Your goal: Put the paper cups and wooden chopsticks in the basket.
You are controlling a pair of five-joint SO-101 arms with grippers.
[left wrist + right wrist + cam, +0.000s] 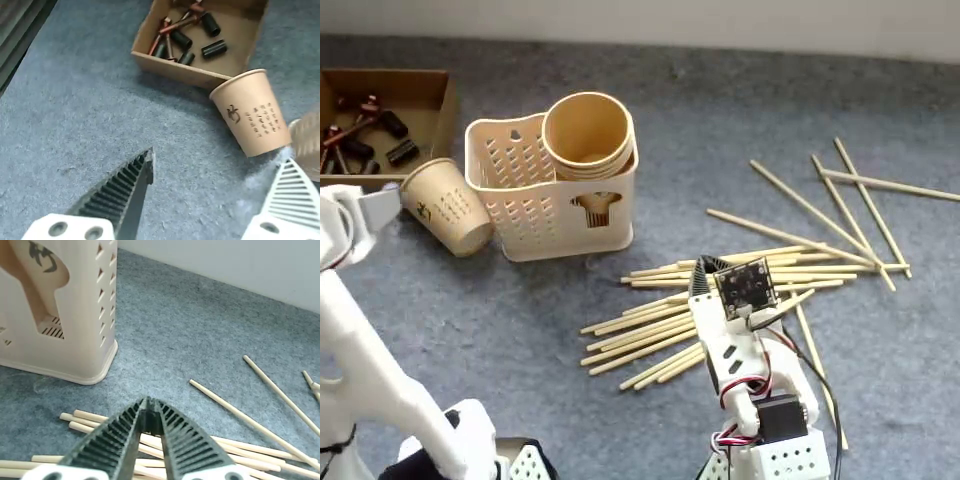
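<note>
Tan paper cup (448, 208) (252, 112) lies tipped at the cream slotted plastic basket's (535, 215) 9 o'clock, likely light and crushable, so grip its rim gently with the wide-spread left jaws; right jaws sit closed over stiff, rolling wooden chopsticks (640, 328) (250, 421).

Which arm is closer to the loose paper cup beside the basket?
The left. The left gripper sits right beside the cup, fingers open toward it. The right gripper is over the chopstick pile, on the basket's other side.
</note>
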